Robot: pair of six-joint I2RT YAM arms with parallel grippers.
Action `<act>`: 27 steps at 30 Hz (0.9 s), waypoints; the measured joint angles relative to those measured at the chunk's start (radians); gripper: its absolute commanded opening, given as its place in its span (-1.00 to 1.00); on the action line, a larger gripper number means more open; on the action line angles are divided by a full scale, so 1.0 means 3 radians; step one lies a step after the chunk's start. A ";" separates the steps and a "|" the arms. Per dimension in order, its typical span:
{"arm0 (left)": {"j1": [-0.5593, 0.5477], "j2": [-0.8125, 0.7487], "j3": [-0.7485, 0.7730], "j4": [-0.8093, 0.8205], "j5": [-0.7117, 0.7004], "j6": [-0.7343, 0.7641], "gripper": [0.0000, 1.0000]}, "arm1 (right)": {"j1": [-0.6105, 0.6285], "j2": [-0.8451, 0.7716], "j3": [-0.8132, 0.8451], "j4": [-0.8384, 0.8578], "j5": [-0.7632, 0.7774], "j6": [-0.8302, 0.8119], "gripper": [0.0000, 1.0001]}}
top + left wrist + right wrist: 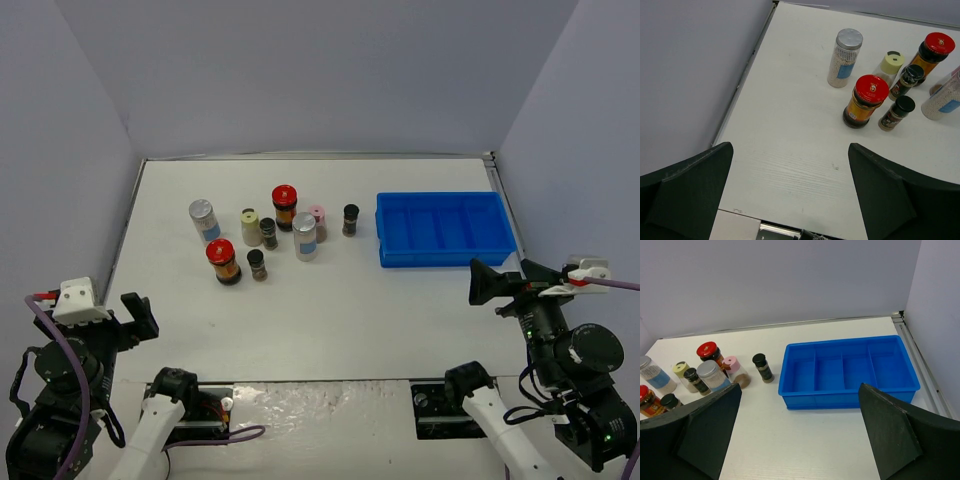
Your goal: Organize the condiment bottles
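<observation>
Top: nine condiment bottles [268,233] stand clustered on the table [330,320] left of centre. All are outside the blue tray [446,259], which sits well apart to their right. Both the left gripper [122,318] and right gripper [510,280] are spread wide, holding nothing.
Left wrist: red-lidded jar [865,101] of dark sauce is nearest. The silver-lidded jar [844,58] holds pale granules.
Right wrist: tray has four compartments. A black-capped jar [762,368] stands closest to it, not touching.
</observation>
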 measured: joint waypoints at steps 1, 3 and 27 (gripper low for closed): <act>0.0000 0.0005 0.0000 0.0000 0.0001 0.0000 0.94 | 0.0001 0.0005 -0.0001 -0.0002 0.0001 0.0004 1.00; 0.0000 0.0011 0.0000 0.0000 0.0001 0.0000 0.94 | 0.0002 0.0006 -0.0001 -0.0005 0.0005 0.0010 1.00; 0.0000 0.0521 -0.0206 0.0228 -0.0155 -0.0169 0.94 | 0.0066 0.2208 0.0426 0.0346 -0.0559 0.0118 1.00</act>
